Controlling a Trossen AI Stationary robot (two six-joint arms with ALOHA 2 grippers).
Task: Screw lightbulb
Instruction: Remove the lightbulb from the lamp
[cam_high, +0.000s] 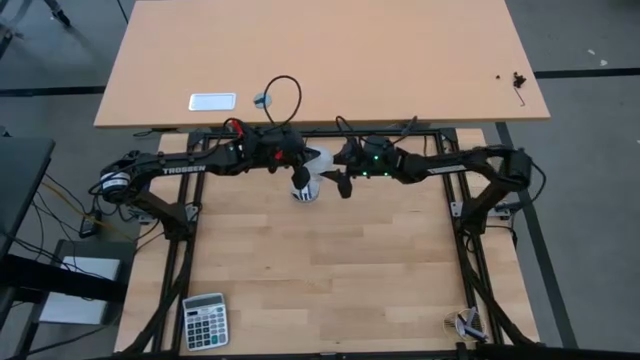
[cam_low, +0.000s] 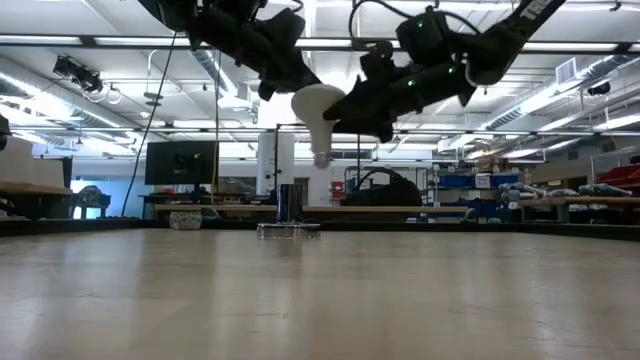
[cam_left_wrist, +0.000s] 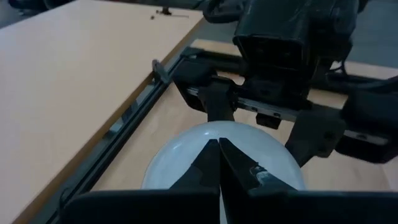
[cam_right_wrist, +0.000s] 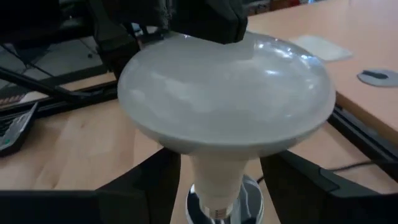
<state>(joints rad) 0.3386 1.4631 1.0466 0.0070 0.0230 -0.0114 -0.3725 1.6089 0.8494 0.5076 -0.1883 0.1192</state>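
Note:
The white lightbulb (cam_low: 318, 108) hangs in the air at the table's middle, dome (cam_right_wrist: 224, 87) up and tilted, screw base (cam_low: 320, 157) pointing down. Under it the round silver socket (cam_low: 288, 229) sits flat on the wooden table (cam_high: 320, 270); it also shows in the right wrist view as the socket (cam_right_wrist: 217, 210). My right gripper (cam_right_wrist: 219, 182) comes from the right and straddles the bulb's neck. My left gripper (cam_left_wrist: 219, 155) comes from the left, shut, its tips at the dome's face. My left gripper lays its shut fingertips (cam_left_wrist: 211, 163) on the dome's face (cam_left_wrist: 186, 149), slanting down from the left. It grips nothing. My right gripper has the cone neck (cam_right_wrist: 219, 163) between its two wide-set fingers (cam_right_wrist: 163, 182), just under the dome, coming nearly level from the right. The bulb is lifted clear of the socket, tilted, base down.
A calculator (cam_high: 205, 320) lies at the near left corner. Beyond the black frame rail (cam_high: 420, 131) stands a second table (cam_high: 400, 60) with a white card (cam_high: 212, 101) and a small grey disc (cam_high: 262, 99). The middle of the near half of the wooden table is free.

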